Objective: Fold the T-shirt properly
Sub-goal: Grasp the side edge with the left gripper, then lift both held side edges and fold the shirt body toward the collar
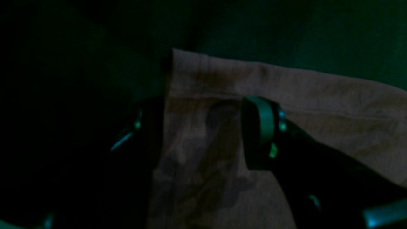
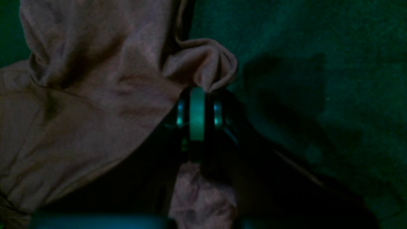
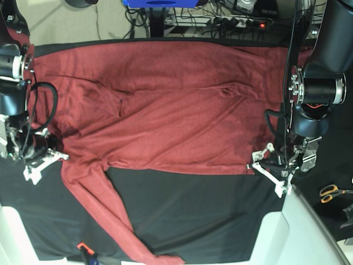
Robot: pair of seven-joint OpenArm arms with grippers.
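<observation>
Maroon knit T-shirt [image 3: 165,110] — spread flat across black-draped bench [image 3: 193,215], one sleeve trailing forward. Right gripper [image 2: 197,92]: jaws clamped on a bunched edge. Left gripper [image 1: 203,127]: jaws apart, straddling hem corner — no grip yet. Step: securing both corners; next, left closes, then lift together.

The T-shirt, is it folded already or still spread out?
Mostly spread: the T-shirt lies flat across the black table cloth, one sleeve trailing down.
</observation>
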